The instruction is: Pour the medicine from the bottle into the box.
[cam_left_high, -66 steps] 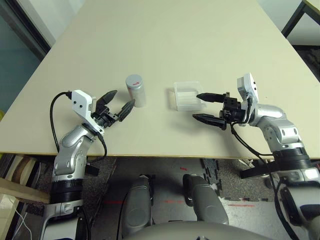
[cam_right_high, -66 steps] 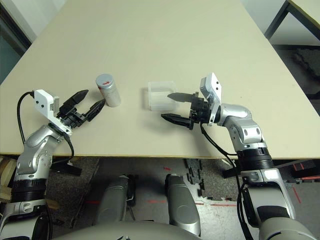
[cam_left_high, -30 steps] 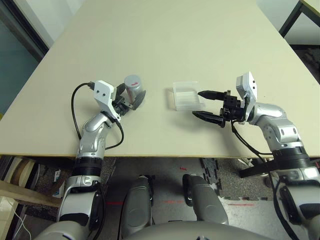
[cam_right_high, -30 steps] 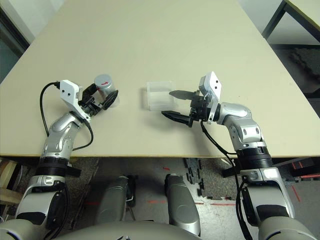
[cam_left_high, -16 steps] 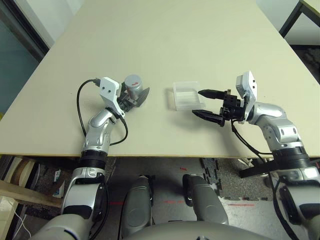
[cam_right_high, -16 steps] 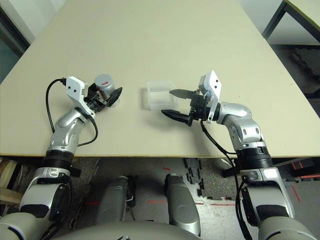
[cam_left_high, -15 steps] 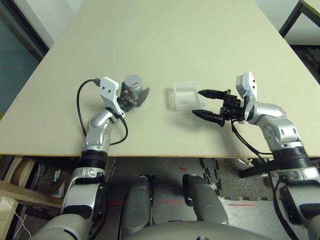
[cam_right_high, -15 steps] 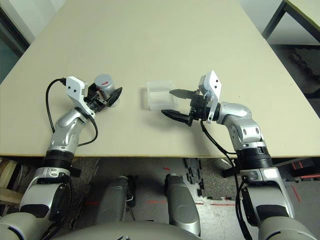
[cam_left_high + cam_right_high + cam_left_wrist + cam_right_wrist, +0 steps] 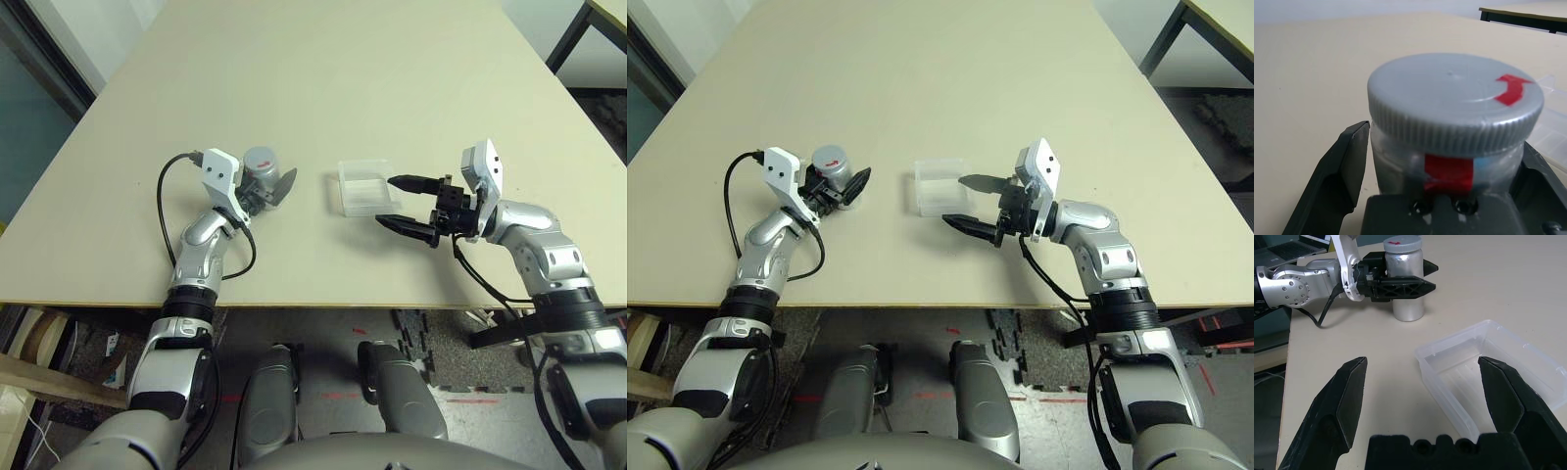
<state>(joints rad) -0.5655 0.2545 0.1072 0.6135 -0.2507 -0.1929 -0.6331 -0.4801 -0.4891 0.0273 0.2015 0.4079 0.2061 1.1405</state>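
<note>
The bottle [image 9: 261, 168] stands upright left of the table's middle. It is silvery grey with a ribbed cap [image 9: 1454, 105] on it and red marks on the cap and side. My left gripper [image 9: 268, 182] is open, its two black fingers [image 9: 1344, 171] on either side of the bottle's body below the cap. The box [image 9: 364, 188] is a clear shallow tray on the table to the right of the bottle. It looks empty [image 9: 1498, 364]. My right gripper [image 9: 386, 202] is open just right of the box, its tips level with the box's near side. The medicine is hidden.
The beige table [image 9: 323, 78] stretches far beyond both things. Its front edge [image 9: 323, 305] runs close below my arms. A second table's corner [image 9: 607, 15] stands at the far right, with dark floor beside it.
My left gripper has moved from the bottle's left to around it and has edged a little further right in the last second. The right gripper, the box and the bottle have not moved.
</note>
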